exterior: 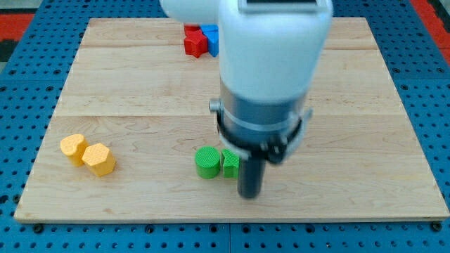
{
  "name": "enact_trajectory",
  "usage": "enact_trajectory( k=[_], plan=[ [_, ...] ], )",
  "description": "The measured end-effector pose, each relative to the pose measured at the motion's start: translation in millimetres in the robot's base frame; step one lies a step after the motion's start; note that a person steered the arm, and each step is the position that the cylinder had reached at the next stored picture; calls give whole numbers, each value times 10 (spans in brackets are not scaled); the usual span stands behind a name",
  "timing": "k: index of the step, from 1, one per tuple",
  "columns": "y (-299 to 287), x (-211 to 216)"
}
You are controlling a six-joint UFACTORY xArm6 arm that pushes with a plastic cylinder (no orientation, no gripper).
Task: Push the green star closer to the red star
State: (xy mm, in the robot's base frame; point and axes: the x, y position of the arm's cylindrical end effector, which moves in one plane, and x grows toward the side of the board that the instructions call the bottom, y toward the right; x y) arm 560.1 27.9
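Observation:
The red star lies near the view's top, touching a blue block on its right. A green round block sits low in the middle of the board. Just to its right is a second green block, likely the green star, partly hidden by the rod. My tip rests on the board right beside that second green block, at its right and slightly below it. The arm's white and grey body fills the middle of the view.
Two yellow blocks touch each other at the view's lower left. The wooden board lies on a blue perforated surface; its bottom edge runs close below my tip.

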Motion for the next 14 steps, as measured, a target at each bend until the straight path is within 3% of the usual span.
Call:
enact_trajectory(
  k=[1,4,5,7,8,10,12,14],
  plan=[
    [-91,-624],
    [-707,-496],
    [-654,-1099],
    [-299,-1808],
    [-209,-1382],
    [-869,-1892],
    [-1131,-1755],
    [-1131,-2275]
  ],
)
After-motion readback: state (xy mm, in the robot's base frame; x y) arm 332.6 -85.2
